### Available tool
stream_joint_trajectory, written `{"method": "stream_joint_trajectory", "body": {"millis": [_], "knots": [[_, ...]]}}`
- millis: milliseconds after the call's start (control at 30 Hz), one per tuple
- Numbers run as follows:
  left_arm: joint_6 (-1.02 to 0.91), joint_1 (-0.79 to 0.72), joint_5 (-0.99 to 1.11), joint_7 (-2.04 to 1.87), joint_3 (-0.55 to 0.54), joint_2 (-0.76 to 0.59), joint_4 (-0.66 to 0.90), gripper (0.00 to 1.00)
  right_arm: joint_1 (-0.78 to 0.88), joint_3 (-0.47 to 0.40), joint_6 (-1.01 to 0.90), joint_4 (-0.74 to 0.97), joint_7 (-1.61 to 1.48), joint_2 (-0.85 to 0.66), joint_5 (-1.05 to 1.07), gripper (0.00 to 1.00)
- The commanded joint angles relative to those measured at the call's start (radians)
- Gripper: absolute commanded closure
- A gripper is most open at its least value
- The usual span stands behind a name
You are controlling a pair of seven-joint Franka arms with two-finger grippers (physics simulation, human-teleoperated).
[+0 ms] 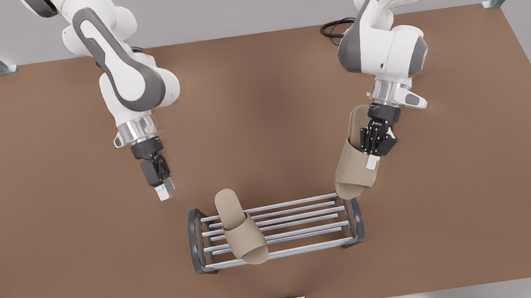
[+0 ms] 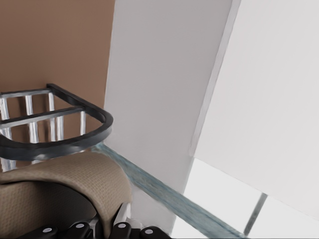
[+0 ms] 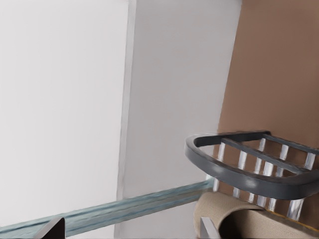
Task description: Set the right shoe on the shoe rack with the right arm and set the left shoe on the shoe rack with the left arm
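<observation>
Brown table [image 1: 83,272], one slipper [image 1: 240,227] on shoe rack [image 1: 305,225]; right gripper [image 1: 163,192] fingers apart, left gripper [image 1: 372,161] fingers clamped on other slipper [image 1: 352,171].

Held slipper [image 2: 60,194] (heel cut off) partly behind left tool [image 1: 378,148].

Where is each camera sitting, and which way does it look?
Front view: up high, looking down on the brown table and the dark-grey metal shoe rack with pale bars; both white arms show.
Left wrist view: behind the left gripper, looking past the held beige fabric slipper at one rack end.
Right wrist view: behind the open right gripper, facing the other rack end and the second beige slipper, which lies on the rack.
All views share the rack.
</observation>
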Motion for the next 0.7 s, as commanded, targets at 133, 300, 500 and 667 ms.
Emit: {"method": "stream_joint_trajectory", "body": {"millis": [133, 300, 500, 667], "knots": [[0.018, -0.314, 0.201, -0.1, 0.072, 0.189, 0.207, 0.79, -0.132, -0.438, -1.179, 0.18, -0.271, -0.02, -1.386, 0.0], [0.035, -0.599, 0.208, -0.207, 0.378, 0.292, 0.275, 0.79, -0.202, -0.211, -1.867, 0.296, 0.754, -0.008, -2.116, 0.0], [0.04, -0.645, 0.316, -0.228, 0.461, 0.39, 0.376, 0.79, -0.27, -0.319, -1.697, 0.306, 0.427, 0.046, -1.938, 0.0], [0.039, -0.68, 0.317, -0.253, 0.523, 0.47, 0.456, 0.79, -0.411, -0.202, -1.743, 0.325, 0.324, 0.058, -1.946, 0.0]]}}
